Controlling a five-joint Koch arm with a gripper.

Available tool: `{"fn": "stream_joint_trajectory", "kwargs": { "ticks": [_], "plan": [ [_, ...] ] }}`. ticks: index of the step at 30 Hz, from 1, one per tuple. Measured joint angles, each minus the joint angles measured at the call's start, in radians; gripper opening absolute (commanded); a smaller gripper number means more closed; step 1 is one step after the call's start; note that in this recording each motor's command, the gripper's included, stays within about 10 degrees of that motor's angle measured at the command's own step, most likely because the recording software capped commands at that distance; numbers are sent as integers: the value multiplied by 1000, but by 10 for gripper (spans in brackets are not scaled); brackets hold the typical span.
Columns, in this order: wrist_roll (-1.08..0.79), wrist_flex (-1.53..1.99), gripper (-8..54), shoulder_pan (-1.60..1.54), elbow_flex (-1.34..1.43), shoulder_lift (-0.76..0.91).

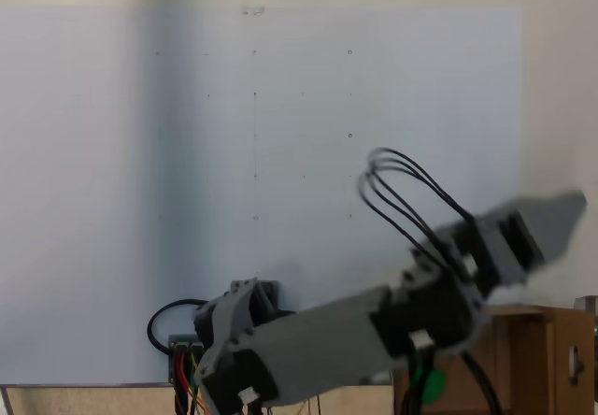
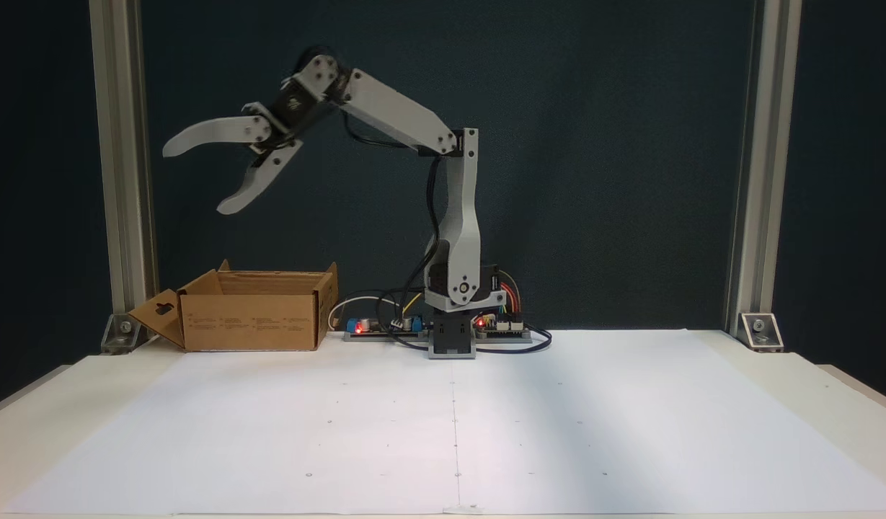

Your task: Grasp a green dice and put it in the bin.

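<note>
My gripper [image 2: 194, 180] hangs high in the air, partly open, with nothing between its pale grey fingers [image 2: 205, 135]. It sits above the left part of the bin [image 2: 251, 317], a brown cardboard box with raised flaps at the back left of the table. In a fixed view from above, the blurred gripper [image 1: 559, 226] reaches over the bin [image 1: 547, 359] at the lower right. A small bright green patch [image 1: 432, 383], apparently the green dice, shows inside the bin, partly hidden by the arm.
White paper [image 2: 450, 432] covers the table in front of the arm's base [image 2: 451, 339]. Circuit boards with red lights [image 2: 363, 328] and wires lie beside the base. Metal posts stand at the left [image 2: 118, 180] and right [image 2: 756, 180].
</note>
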Motion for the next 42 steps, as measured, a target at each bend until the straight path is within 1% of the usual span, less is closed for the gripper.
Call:
{"fn": "stream_joint_trajectory", "kwargs": {
  "ticks": [8,12,17,21,24,26,30,33,36,42],
  "plan": [
    [0,-2,434,-482,-2,-3],
    [0,-80,433,-735,-2,-11],
    [0,-112,433,-899,-2,-60],
    [2,-132,434,-983,43,-63],
    [8,-232,436,-1020,224,-52],
    [8,-295,435,-1023,390,-8],
    [8,-433,436,-1025,785,156],
    [8,-526,439,-1031,1015,275],
    [8,-626,439,-1023,1212,385],
    [8,-818,441,-1020,1517,589]
  ]
}}
